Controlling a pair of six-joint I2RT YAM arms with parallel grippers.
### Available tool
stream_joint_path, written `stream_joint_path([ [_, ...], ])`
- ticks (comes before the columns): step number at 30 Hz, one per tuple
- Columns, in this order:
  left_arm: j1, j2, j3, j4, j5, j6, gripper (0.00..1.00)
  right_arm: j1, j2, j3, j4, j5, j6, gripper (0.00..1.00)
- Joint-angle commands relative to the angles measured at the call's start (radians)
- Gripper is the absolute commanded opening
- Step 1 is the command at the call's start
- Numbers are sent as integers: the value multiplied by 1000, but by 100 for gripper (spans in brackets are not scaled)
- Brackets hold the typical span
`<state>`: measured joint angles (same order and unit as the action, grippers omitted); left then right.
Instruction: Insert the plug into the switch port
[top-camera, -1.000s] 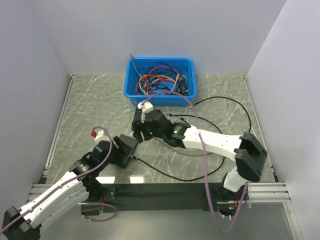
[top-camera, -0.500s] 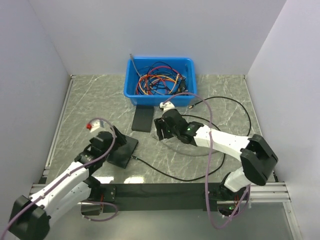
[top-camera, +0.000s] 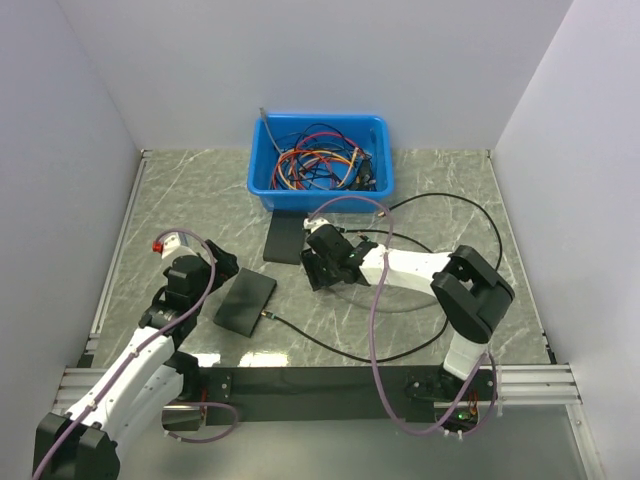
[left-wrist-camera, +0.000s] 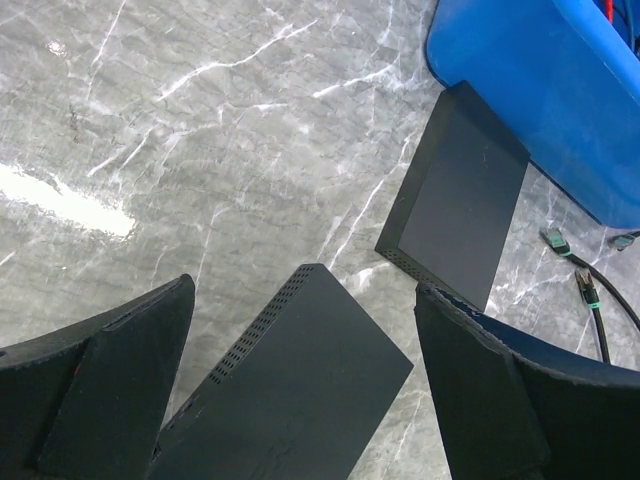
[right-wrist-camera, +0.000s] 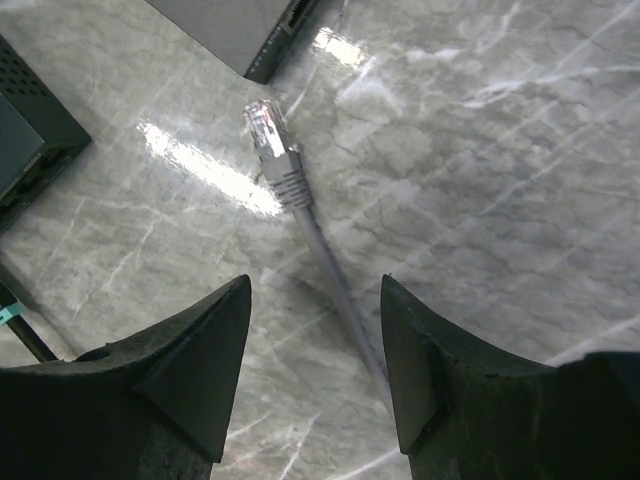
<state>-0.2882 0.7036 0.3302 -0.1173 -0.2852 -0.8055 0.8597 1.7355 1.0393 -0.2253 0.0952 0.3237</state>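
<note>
The right gripper (right-wrist-camera: 315, 300) is hovering open, empty, the plug (right-wrist-camera: 268, 130) lying just ahead of its jaws. The left gripper (left-wrist-camera: 303, 292) is gaping wide, empty, above a switch (left-wrist-camera: 300, 390).

The table (top-camera: 190, 200) is showing grey-green marble with white veining. The bin (top-camera: 262, 185) at twelve o'clock is presenting solid blue, and its cables (top-camera: 315, 160) are running orange, red and black. The near switch (top-camera: 245, 302) at seven o'clock and the far switch (top-camera: 285, 240) at centre are both reading matt black. The loose cable (top-camera: 445, 196) at two o'clock is showing black. The plug (right-wrist-camera: 268, 128) is appearing clear on a pale grey lead (right-wrist-camera: 330, 270). The left arm (top-camera: 135, 370) and right arm (top-camera: 410, 265) are wearing white shells with black joints, each trailing a lilac hose (top-camera: 374, 340).
</note>
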Motion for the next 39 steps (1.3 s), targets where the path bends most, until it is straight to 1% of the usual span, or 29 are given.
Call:
stream_joint_path([
  [1,6,-12,-10,39,20,26,98,5,16,53,18,-17,-9,61],
  [8,7,10,-5,48,29,34,98,6,88,103,6,-9,-18,61],
  [10,7,14,-5,50,31,37,97,5,119,125,0,-11,-15,59],
  [17,9,-4,-14,53,32,38,98,6,160,143,4,-8,-15,50],
  [18,9,-6,-14,53,35,40,98,6,170,149,4,-3,-15,46],
  [21,9,-3,-14,54,40,40,98,6,188,160,6,-3,-12,41],
  [26,9,0,-14,56,44,43,98,22,219,185,-9,21,-17,38],
  [29,9,-1,-14,57,44,43,98,30,229,188,-11,29,-18,33],
  [30,9,-1,-14,57,44,43,98,29,233,188,-11,29,-20,28],
  [32,9,-1,-14,57,46,45,98,32,240,188,-16,24,-20,24],
  [35,9,-3,-14,59,46,46,98,35,237,171,-9,21,-18,21],
  [38,9,-3,-16,57,47,46,98,41,227,157,-3,18,-17,11],
  [39,9,-6,-16,57,47,46,98,48,220,153,-2,23,-23,9],
])
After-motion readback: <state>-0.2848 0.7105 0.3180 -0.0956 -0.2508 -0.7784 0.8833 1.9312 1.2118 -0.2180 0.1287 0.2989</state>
